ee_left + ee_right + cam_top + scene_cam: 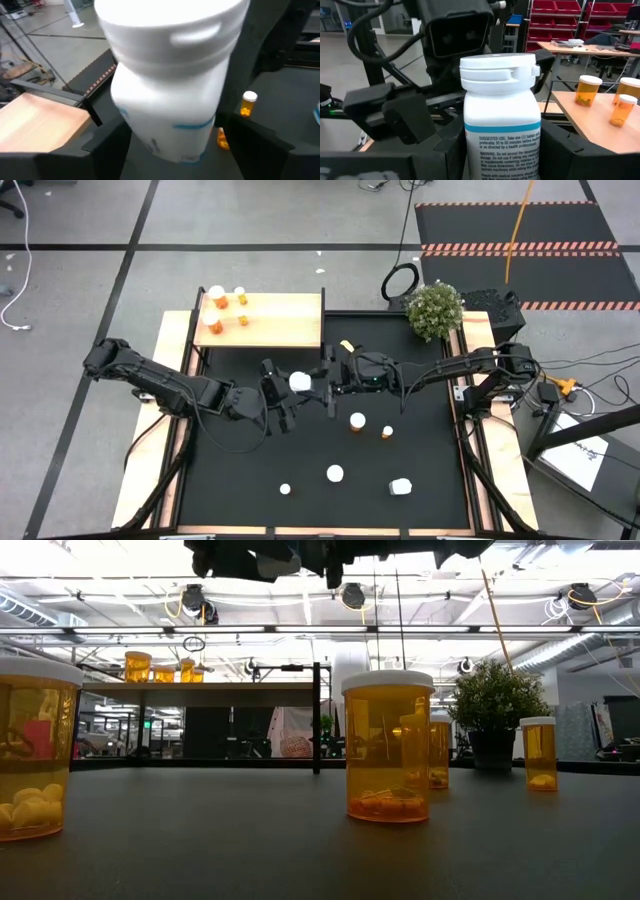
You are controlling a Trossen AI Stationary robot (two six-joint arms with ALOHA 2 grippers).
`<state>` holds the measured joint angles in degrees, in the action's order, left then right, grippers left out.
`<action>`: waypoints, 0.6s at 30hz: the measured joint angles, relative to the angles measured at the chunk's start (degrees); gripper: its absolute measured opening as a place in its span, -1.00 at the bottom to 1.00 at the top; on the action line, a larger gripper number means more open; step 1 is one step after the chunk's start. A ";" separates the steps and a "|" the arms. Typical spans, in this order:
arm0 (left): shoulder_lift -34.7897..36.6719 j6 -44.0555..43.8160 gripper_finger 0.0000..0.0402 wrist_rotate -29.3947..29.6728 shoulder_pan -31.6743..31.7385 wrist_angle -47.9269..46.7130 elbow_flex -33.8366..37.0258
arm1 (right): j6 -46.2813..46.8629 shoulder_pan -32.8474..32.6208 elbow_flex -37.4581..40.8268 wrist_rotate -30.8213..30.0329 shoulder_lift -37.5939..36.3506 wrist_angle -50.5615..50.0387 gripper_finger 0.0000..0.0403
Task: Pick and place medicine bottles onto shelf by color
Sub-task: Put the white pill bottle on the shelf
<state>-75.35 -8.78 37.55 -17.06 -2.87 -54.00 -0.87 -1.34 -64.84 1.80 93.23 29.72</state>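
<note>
White bottle [299, 381] pinched by the right gripper above the mat | left gripper [284, 392] fingers are open around its body | right gripper [326, 383] fingers close on its lower half | shelf [290, 320] just beyond both grippers, four orange bottles [217, 297] on its far end

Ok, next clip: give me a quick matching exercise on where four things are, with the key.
Things:
1. white bottle
2. shelf
3. plant
4. large orange bottle

Places or states:
A. standing on the black mat
B. carrying four small orange bottles at its left end
C. held upright in the right hand, off the mat
D. by the mat's far right corner

Pairs: 1-C, 2-B, 3-D, 4-A
</note>
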 joint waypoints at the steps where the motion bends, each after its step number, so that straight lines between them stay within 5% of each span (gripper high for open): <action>1: 0.00 0.12 0.42 -0.52 0.00 0.09 0.00 | -0.08 -0.02 0.00 0.00 0.00 -0.02 -0.12; 10: 0.07 0.14 -0.04 -2.34 0.66 0.15 0.00 | -1.81 -0.34 0.00 0.41 0.00 -0.04 -0.12; 18: 1.23 -0.19 -0.02 -3.33 0.70 -0.86 0.00 | -1.81 -0.31 -0.04 0.11 0.02 0.33 -0.08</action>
<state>-74.12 -8.97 34.22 -16.36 -3.73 -54.00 -2.68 -1.65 -64.88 1.91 93.25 30.04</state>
